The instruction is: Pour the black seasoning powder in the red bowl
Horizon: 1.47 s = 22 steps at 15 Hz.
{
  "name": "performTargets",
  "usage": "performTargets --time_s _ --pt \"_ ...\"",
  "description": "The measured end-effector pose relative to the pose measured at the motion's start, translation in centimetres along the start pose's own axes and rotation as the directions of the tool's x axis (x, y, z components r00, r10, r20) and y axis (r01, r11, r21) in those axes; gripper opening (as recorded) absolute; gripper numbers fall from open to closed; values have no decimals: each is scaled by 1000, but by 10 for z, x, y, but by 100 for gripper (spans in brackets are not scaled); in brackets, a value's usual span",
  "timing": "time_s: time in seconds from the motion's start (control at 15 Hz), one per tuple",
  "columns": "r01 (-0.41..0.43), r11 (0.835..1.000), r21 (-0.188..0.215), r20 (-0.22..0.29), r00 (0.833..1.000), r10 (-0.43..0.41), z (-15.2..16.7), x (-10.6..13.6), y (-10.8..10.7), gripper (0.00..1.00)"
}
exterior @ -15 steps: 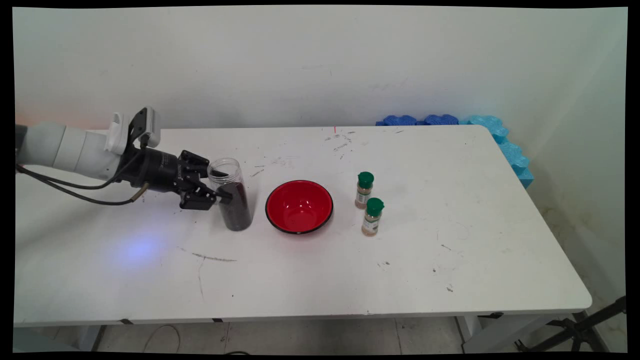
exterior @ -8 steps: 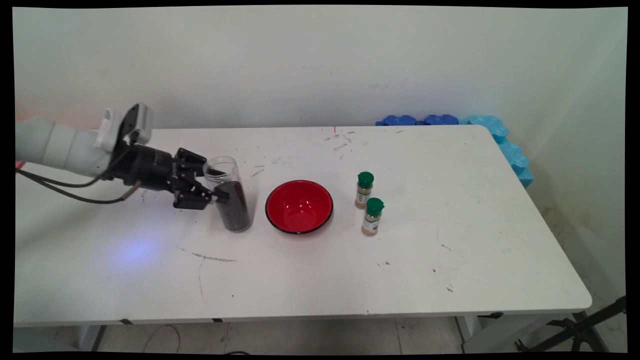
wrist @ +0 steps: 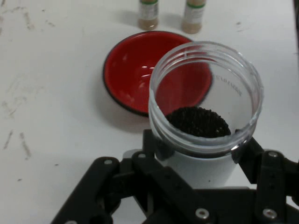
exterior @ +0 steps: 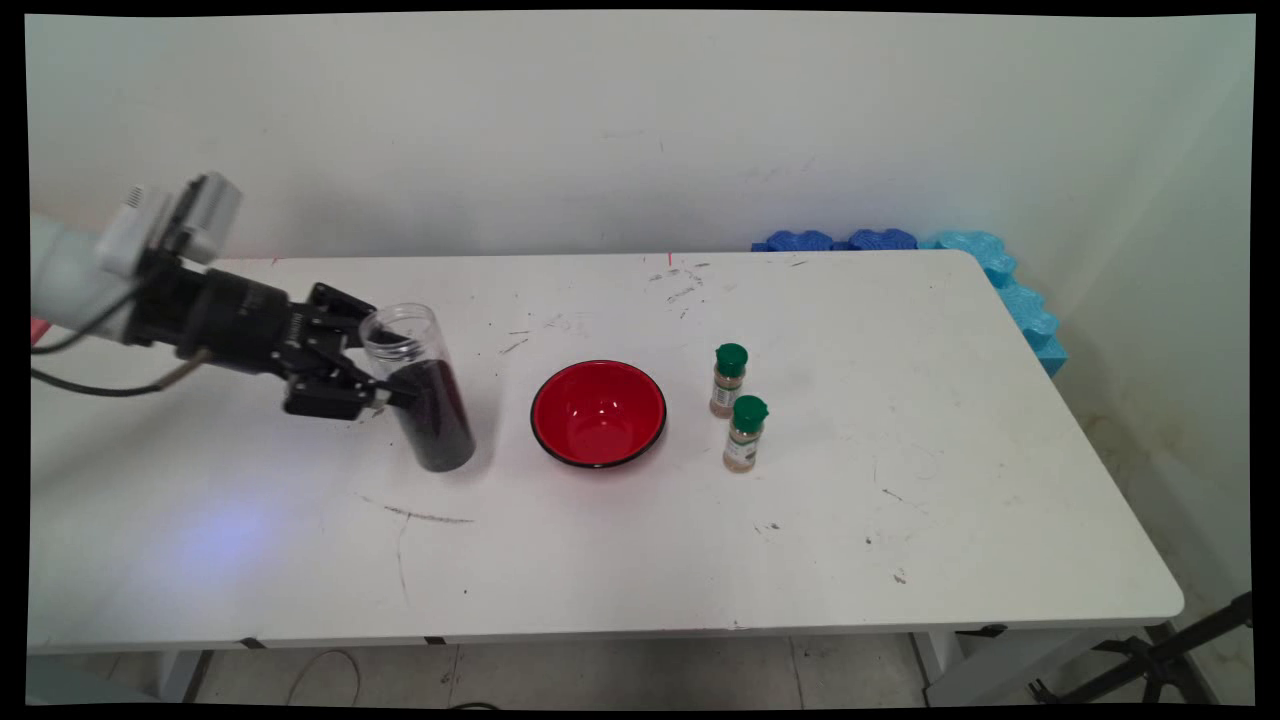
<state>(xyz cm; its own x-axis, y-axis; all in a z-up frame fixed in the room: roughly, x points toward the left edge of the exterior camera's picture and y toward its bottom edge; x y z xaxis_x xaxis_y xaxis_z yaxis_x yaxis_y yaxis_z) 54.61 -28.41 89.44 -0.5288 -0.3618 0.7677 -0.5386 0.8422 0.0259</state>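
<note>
A clear open jar [exterior: 420,390] holds dark grains in its lower part. My gripper [exterior: 385,370] is shut on it from the left, and the jar leans with its mouth toward the arm. In the hand view the jar [wrist: 205,109] stands between my fingers [wrist: 156,149], its mouth toward the camera and the dark grains [wrist: 198,122] visible inside. A red bowl [exterior: 598,412] with a black rim sits on the table just right of the jar, and it appears beyond the jar as the red bowl [wrist: 135,70] in the hand view.
Two small spice bottles with green caps [exterior: 729,380] [exterior: 745,433] stand right of the bowl; their lower parts show as spice bottles [wrist: 148,15] [wrist: 193,14] in the hand view. Blue foam pieces [exterior: 1000,280] lie along the table's far right corner. The white table [exterior: 900,520] carries scuff marks.
The gripper has drawn back to the left with the jar, away from the bowl. The jar now tilts more, its mouth toward the arm.
</note>
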Motion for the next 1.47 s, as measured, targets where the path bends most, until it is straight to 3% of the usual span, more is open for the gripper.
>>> performTargets --time_s 0.67,1.27,1.47 --pt "62 991 -116 -18 998 -64 -35 44 31 0" --pt "176 966 -190 4 984 -178 -19 79 38 0" --pt "216 957 -195 15 976 -218 -7 88 34 0"
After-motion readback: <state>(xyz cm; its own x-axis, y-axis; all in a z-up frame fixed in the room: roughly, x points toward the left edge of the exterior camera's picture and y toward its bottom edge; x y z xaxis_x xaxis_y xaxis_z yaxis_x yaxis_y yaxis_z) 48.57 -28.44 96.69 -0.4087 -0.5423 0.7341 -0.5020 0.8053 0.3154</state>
